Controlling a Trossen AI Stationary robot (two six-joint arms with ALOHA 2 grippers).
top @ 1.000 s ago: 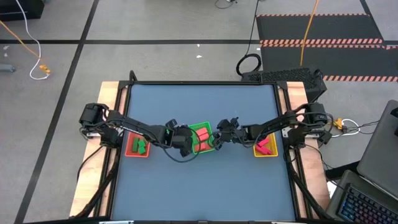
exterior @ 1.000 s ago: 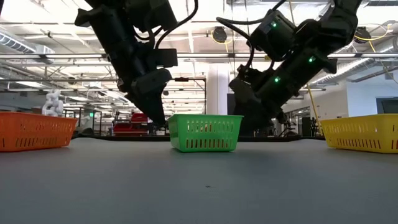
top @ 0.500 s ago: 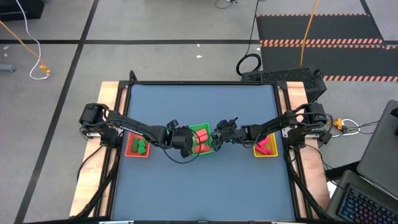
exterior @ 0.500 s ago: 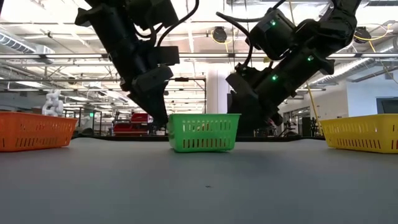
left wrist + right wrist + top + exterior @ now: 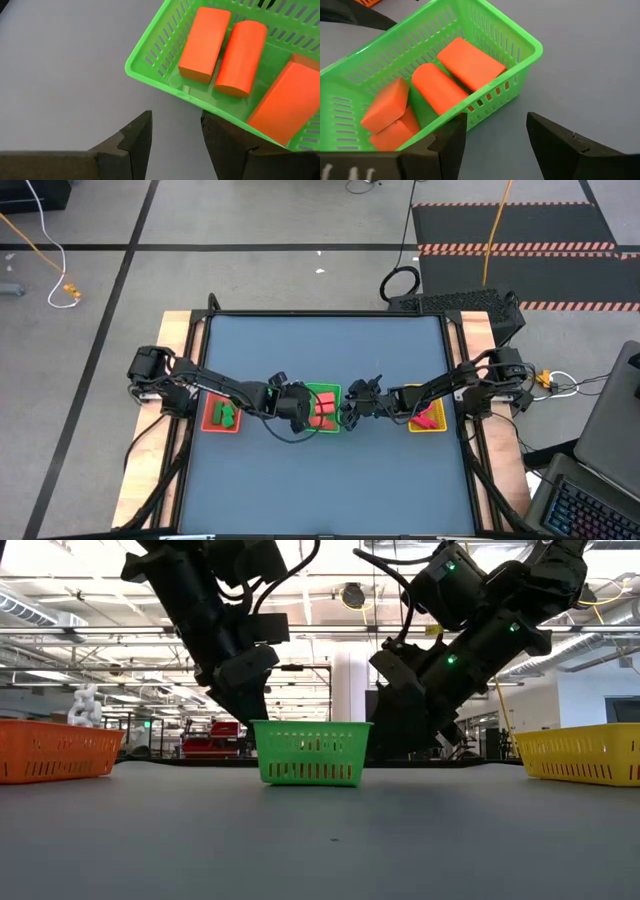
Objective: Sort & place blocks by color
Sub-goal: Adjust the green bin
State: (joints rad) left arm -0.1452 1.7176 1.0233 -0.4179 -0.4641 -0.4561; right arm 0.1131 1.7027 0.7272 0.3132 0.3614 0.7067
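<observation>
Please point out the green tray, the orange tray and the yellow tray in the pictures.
green tray [image 5: 311, 753], low view, on its slotted front wall.
orange tray [image 5: 50, 752], low view, on its front wall.
yellow tray [image 5: 585, 755], low view, on its front wall.

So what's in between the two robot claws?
The green tray sits between the left gripper and the right gripper, with orange blocks inside. The high view shows it best; both grippers are open.
</observation>
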